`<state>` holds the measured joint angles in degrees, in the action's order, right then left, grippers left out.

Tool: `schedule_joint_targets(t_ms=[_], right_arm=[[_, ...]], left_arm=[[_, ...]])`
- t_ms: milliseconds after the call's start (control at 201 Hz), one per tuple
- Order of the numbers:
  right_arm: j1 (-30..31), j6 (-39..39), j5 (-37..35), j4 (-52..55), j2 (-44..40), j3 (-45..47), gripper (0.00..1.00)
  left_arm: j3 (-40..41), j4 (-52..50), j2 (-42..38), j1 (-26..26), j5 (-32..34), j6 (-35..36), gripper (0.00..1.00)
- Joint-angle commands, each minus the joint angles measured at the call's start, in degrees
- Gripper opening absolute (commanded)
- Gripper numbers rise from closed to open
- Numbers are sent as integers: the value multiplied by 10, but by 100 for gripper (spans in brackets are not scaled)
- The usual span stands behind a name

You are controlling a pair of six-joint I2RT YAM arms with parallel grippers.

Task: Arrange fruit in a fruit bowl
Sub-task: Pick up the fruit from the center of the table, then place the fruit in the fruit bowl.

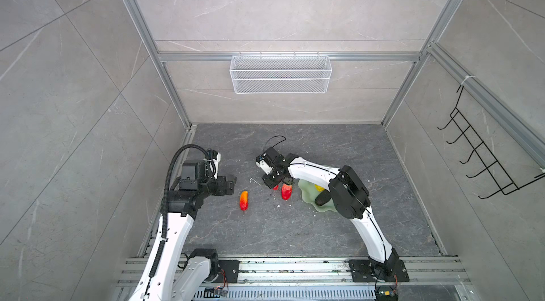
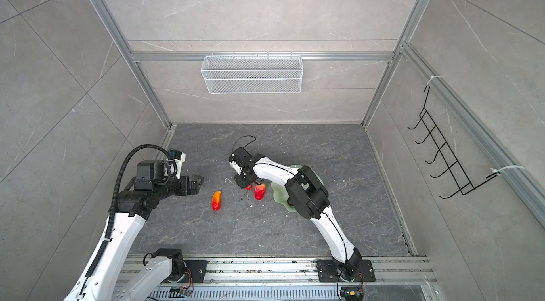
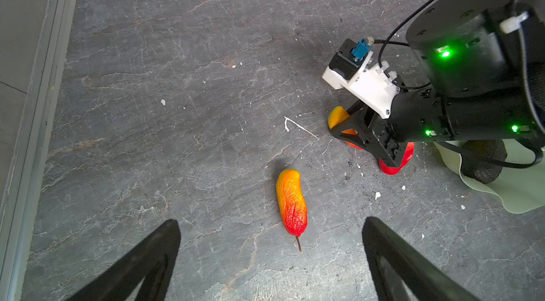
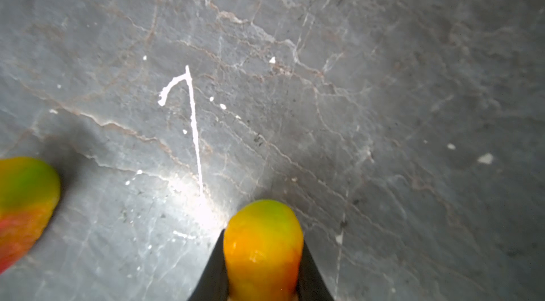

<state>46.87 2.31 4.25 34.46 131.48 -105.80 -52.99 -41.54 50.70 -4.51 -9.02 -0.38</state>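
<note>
On the grey stone tabletop (image 1: pixel 295 231), the pale green scalloped fruit bowl (image 1: pixel 303 189) sits right of the middle, partly under the right arm. The left gripper (image 3: pixel 271 220) stands at the left with its jaws wide apart and holds nothing. The right gripper (image 1: pixel 272 183), just left of the bowl, is clamped on a yellow-orange toy fruit (image 4: pixel 262 220), low over the tabletop. An elongated red-orange fruit (image 1: pixel 243 200) lies alone between the two grippers. A red toy fruit (image 1: pixel 285 193) lies just beside the bowl's left rim. Inside the bowl are a dark rough oval fruit (image 1: pixel 322 198) and a yellow round fruit (image 1: pixel 319 187).
</note>
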Motion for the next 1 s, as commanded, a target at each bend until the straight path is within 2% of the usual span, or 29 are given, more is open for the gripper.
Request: schedule_joint_targets(t_ms=[0,189,438,533,742,992], right_arm=[[0,1,-5,-1,-78,8,16],[-15,13,-40,-20,-215,82,15],[-111,98,-172,-21,-431,320,18],[-140,106,-182,-10,-482,393,17],[-185,118,-166,-15,-506,487,16],[-215,115,-152,-59,-449,502,16]], left_arm=[[-2,13,0,0,2,10,100],[-2,14,-2,0,1,11,100],[-2,15,-6,0,-3,13,100],[-2,15,-8,0,-3,14,100],[1,15,-11,0,-8,13,100],[1,15,-14,0,-10,10,100]])
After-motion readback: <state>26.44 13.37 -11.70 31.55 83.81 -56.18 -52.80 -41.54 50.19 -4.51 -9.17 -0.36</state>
